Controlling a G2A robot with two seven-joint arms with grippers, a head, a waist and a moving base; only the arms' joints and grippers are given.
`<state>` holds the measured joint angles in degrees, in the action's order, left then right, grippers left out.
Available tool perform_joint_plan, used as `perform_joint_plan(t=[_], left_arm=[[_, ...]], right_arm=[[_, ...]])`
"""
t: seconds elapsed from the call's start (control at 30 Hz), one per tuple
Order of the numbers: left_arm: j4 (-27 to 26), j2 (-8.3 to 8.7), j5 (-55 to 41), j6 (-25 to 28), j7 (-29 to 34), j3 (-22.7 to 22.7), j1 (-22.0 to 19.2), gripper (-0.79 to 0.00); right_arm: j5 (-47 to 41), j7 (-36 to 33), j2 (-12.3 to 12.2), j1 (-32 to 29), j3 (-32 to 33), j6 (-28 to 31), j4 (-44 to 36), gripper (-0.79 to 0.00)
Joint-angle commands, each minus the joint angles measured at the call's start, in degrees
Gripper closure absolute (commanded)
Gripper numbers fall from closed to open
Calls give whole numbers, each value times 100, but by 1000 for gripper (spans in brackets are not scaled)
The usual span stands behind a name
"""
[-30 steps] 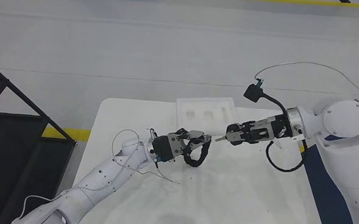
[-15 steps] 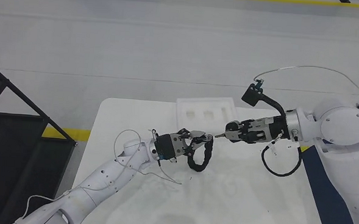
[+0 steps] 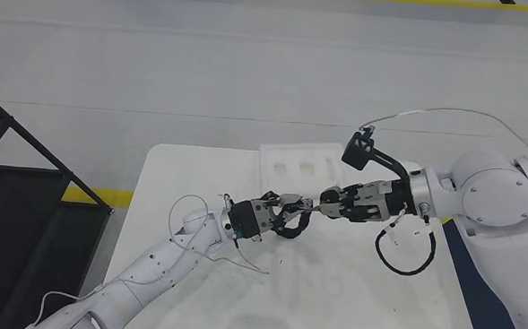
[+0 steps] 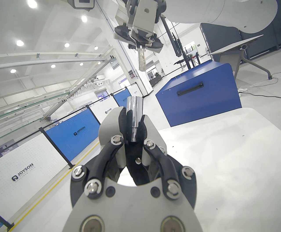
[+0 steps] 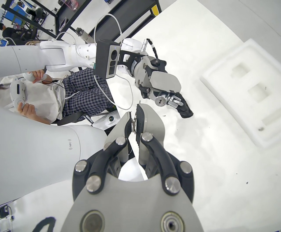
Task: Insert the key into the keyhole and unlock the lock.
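The white table (image 3: 356, 295) bears a foam tray (image 3: 304, 167) at its far edge. Above the table, the left gripper (image 4: 131, 126) clamps the lock (image 4: 132, 109). Its keyhole (image 5: 159, 101) faces the right gripper (image 5: 133, 119), which pinches the key (image 4: 141, 59). The key's tip is near the lock but apart from it.

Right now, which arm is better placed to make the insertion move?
Right. The right fingers pinch the key, its blade aimed at the keyhole, not yet in. The left fingers clamp the lock, so that arm probably best just holds steady.
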<state>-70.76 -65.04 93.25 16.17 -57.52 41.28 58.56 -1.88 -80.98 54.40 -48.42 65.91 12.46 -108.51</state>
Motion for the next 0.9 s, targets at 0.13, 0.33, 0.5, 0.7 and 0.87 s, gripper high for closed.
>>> perform_joint_plan(t=[0.13, 0.33, 0.5, 0.7, 0.87], left_arm=[[343, -104, -25, -101, -412, -56, -89, 0], [526, -199, -28, -155, -539, -106, -147, 0], [569, -247, 41, -202, -535, -105, -166, 0], [580, -282, 31, -116, -488, -68, -152, 0], [578, -298, 94, -119, -470, -23, -138, 0]], right_arm=[[709, 46, -39, -1, -78, -97, -262, 0], [955, 172, -61, -54, -145, -129, -380, 0], [1156, 391, -78, -109, -138, -240, -415, 0], [1239, 442, -96, -125, -164, -299, -410, 0], [1186, 479, -106, -124, -173, -361, -351, 0]])
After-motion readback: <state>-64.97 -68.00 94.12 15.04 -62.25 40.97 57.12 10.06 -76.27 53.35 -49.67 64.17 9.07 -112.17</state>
